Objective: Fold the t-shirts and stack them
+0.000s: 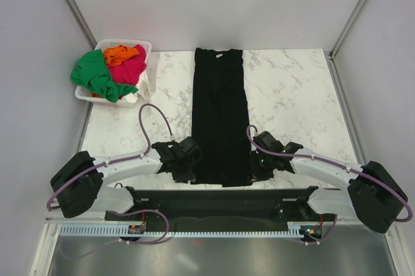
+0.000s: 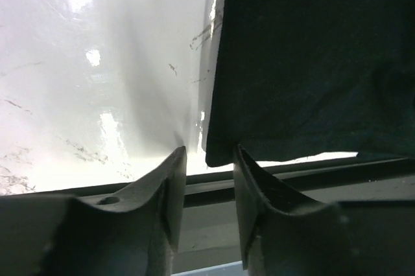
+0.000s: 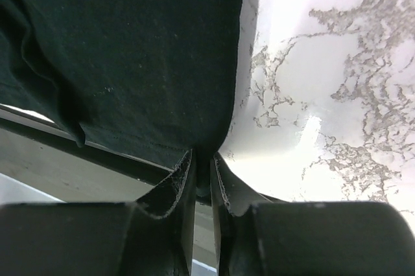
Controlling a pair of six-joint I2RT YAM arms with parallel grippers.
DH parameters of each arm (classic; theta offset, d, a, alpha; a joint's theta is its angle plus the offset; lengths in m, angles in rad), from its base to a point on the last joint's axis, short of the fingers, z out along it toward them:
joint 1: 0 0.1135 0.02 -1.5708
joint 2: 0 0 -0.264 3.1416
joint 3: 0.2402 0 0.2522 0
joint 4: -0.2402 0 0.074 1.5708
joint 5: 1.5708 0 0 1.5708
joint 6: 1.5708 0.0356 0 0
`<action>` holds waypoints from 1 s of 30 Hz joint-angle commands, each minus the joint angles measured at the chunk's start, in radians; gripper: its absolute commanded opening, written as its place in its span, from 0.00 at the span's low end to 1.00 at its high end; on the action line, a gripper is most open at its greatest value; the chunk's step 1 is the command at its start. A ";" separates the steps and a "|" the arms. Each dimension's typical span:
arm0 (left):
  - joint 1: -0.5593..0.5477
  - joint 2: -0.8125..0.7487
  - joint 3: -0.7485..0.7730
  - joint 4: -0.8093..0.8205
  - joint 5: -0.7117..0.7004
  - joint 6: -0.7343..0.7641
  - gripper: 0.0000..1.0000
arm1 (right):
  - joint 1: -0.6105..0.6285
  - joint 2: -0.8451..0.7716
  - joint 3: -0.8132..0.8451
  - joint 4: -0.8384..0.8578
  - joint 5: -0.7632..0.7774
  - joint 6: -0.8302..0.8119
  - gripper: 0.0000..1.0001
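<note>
One black t-shirt (image 1: 220, 114), folded to a long strip, runs away from between two grippers. Four more (a green tee (image 1: 96, 75), an orange tee (image 1: 118, 54), a pink-red tee (image 1: 133, 65), a white tee) heap in one white basket (image 1: 144, 45), far beyond the left gripper (image 2: 209, 153). The marble table (image 1: 292, 94) has pale walls (image 1: 194, 4) round it. The left gripper is part open, the shirt's hem corner at its tips, unclamped. The right gripper (image 3: 202, 154) pinches the other hem corner.

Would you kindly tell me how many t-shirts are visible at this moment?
5: a long black cotton t-shirt folded into a strip mid-table, plus bright green, orange, pink-red and white ones heaped in the white slotted plastic basket at far left. Others may lie hidden underneath.
</note>
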 commanded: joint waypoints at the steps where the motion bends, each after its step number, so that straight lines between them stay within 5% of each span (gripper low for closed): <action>1: 0.002 0.033 0.033 0.020 -0.050 -0.053 0.39 | 0.006 0.005 -0.004 0.029 0.018 -0.010 0.20; 8: 0.004 0.081 0.091 0.020 -0.076 -0.045 0.02 | 0.004 -0.012 0.006 0.014 0.014 -0.031 0.06; 18: -0.047 -0.137 0.099 -0.054 0.033 -0.112 0.02 | 0.006 -0.184 0.061 -0.172 0.005 0.010 0.00; 23: -0.105 -0.296 0.183 -0.215 0.048 -0.177 0.02 | 0.019 -0.294 0.137 -0.344 -0.002 0.042 0.00; 30: -0.095 -0.236 0.416 -0.394 -0.030 -0.067 0.02 | 0.018 -0.240 0.381 -0.443 0.138 0.015 0.00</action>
